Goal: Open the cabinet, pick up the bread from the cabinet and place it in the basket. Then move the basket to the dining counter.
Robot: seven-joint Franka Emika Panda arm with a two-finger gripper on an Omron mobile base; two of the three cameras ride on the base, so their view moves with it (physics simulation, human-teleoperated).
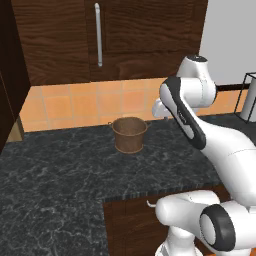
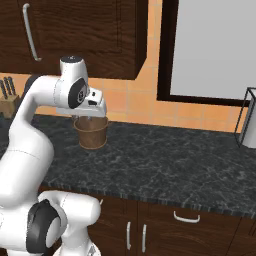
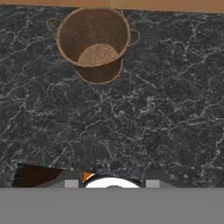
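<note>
Cabinet [image 1: 100,40] shut — basket [image 3: 94,43] empty
You'll reach up and left for its handle [image 1: 98,34]; gripper [image 2: 89,119] hangs just right of the basket — jaw opening unclear.

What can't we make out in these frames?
- Bread: behind the shut cabinet doors, both base views.
- Gripper: jaws hidden by the white hand in the right base view; open or shut can't be told.
- Basket: rim partly covered by the hand in the right base view.
- Rack: cut off by the right edge, left base view.
</note>
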